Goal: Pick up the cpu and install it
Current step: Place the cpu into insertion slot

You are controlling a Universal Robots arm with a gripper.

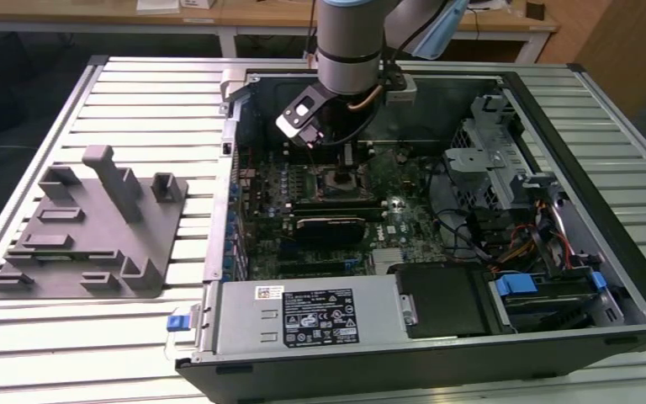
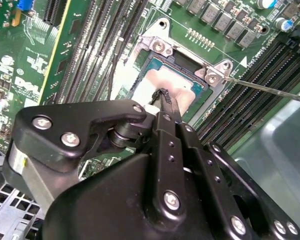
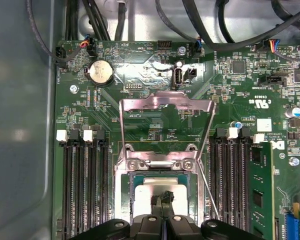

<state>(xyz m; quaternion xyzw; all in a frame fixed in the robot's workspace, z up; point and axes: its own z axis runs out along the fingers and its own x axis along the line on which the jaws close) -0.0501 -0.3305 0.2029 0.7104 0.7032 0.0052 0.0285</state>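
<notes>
Claw (image 3: 163,196) noted pinched narrow, nothing gripped. Cpu (image 3: 144,194) lies flat in socket (image 3: 157,162), directly beneath tips, seemingly touched. Load plate (image 3: 165,102) swung open.

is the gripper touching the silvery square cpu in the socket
Cannot tell. In both wrist views the black gripper, tips shut, overlaps the silvery-grey square cpu, but neither contact nor a gap shows plainly.

Counts: 1 arm (image 1: 352,42), 1 gripper (image 3: 162,197), 1 cpu (image 3: 150,187).
Also 1 PC case (image 1: 436,362), 1 mobo (image 3: 135,65), 1 PSU (image 1: 306,316), 1 grey jig (image 1: 87,227), 1 table (image 1: 144,84); on mobo 1 coin cell (image 3: 100,73), 1 RAM stick (image 3: 260,190), 4 white slot clips (image 3: 61,135), 2 each side of cpu.
</notes>
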